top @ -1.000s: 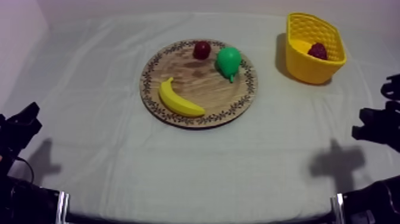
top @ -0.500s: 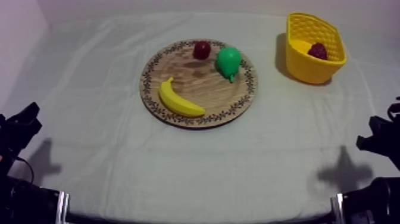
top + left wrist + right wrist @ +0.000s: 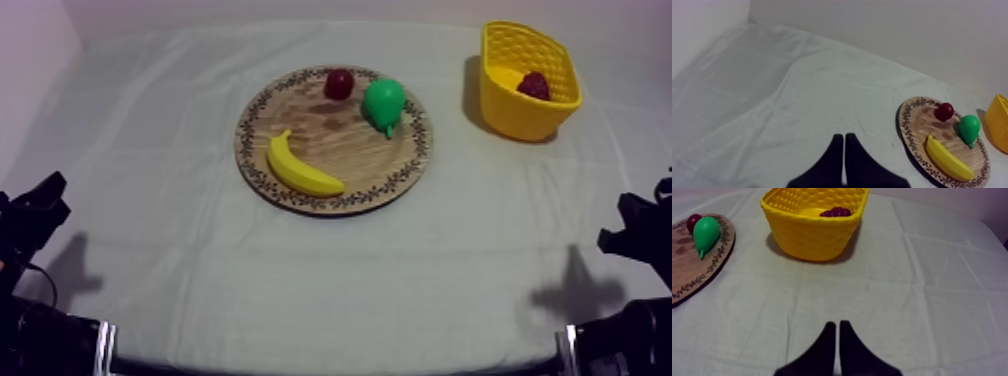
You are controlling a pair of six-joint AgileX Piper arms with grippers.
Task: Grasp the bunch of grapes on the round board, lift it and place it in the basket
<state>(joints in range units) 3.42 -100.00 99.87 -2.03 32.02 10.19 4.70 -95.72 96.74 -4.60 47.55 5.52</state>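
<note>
Cloth-covered surface, wrinkled, pale wall behind. Wooden board, ahead-left of the right jaws, carries banana, pear and small red fruit. Yellow basket, straight ahead of the right jaws, holds the bunch of grapes. Task looks done, nothing left. Left jaws and right jaws both closed on nothing, well apart from board and basket.

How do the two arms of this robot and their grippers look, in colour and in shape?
Both arms are black. The left gripper and the right gripper each have two plain black fingers, wide at the base and narrowing to thin tips; I see no markings. From above, the left arm and the right arm are angular black shapes.
</note>
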